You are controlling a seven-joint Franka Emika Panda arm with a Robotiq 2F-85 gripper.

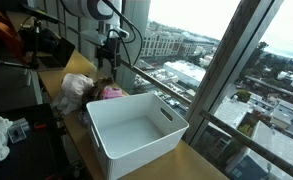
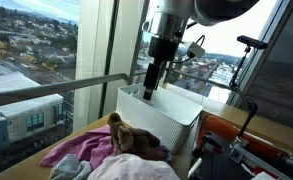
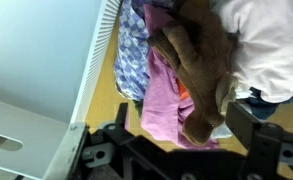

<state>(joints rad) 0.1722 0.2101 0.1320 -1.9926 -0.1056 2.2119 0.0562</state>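
The robot's glossy white rounded arm (image 2: 226,8) with a black joint ring (image 1: 106,8) narrows into a grey cylindrical wrist segment (image 2: 171,22), carries a small white camera block (image 2: 194,48) on one side, and ends in a slim black two-fingered gripper (image 2: 149,90) whose dark ribbed frame shows in the wrist view.

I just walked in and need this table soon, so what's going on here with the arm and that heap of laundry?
The robot's gripper hangs with its jaws wide apart over a heap of clothes on the wooden table, holding nothing. Right under it lies a brown plush toy on a pink cloth, with a white cloth beside them. A white plastic bin stands next to the heap.
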